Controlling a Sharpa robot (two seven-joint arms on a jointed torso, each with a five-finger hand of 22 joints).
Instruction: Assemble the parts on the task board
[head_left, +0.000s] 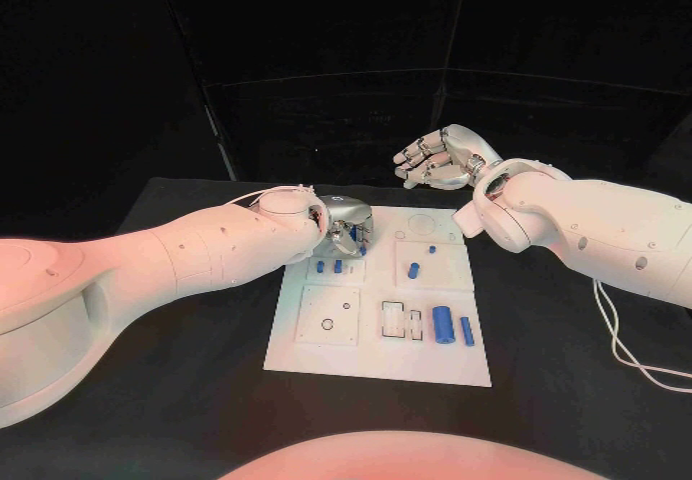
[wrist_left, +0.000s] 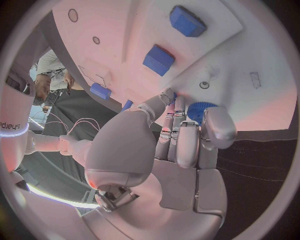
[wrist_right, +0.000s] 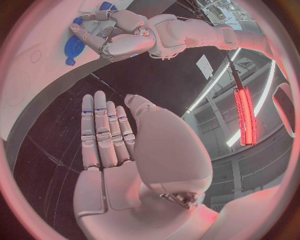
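Note:
The white task board (head_left: 378, 345) lies mid-table. My left hand (head_left: 343, 226) hovers over its far left corner, fingers curled down. Seen from the left wrist, a round blue ribbed part (wrist_left: 201, 108) sits behind the left hand's fingers, right at the board (wrist_left: 250, 45). Two blue blocks (wrist_left: 159, 59) lie just beyond it. In the right wrist view the left hand (wrist_right: 122, 36) is beside the blue part (wrist_right: 74, 47) at the board. My right hand (head_left: 440, 156) hangs raised past the board's far edge, fingers (wrist_right: 103, 132) straight and apart, empty.
Two small blue parts (head_left: 327, 266) lie on the board near the left hand. A blue piece (head_left: 414, 269) sits in the right panel. Two blue cylinders (head_left: 453, 327) rest at the board's near right. A white cable (head_left: 623, 345) trails on the black table at right.

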